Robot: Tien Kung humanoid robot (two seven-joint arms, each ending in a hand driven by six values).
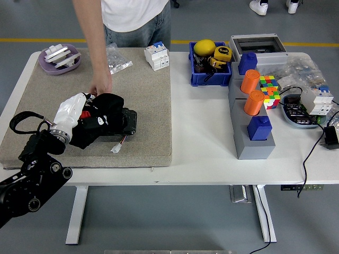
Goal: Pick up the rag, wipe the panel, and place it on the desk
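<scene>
Table [206,143] is carrying everything here, white top, with a big beige felt mat [148,121] covering its left half. Person [135,18] is standing at the far side in a white shirt, reaching one hand [100,87] down so it's touching the far edge of the rag pile. Left arm [29,180] is coming in from the lower left corner, and its white left hand [71,114] is lying over the black rag [103,114], fingers curled into the cloth and gripping it (at least that's how it's looking from up here). Rag is bunched up on top of a dark flat panel [127,121], which is sitting on the mat with a small white connector [115,149] trailing off its near edge.

Over on the right, a grey stepped block [254,145] is holding two orange cylinders [253,92] and two blue cubes [260,127]. Blue bin [211,78] with yellow stuff is sitting at the far edge, near a white breaker [158,55]. Purple dish [60,58] is sitting at the mat's far left corner. Colourful puzzle cube [270,87] is right beside the cylinders.
</scene>
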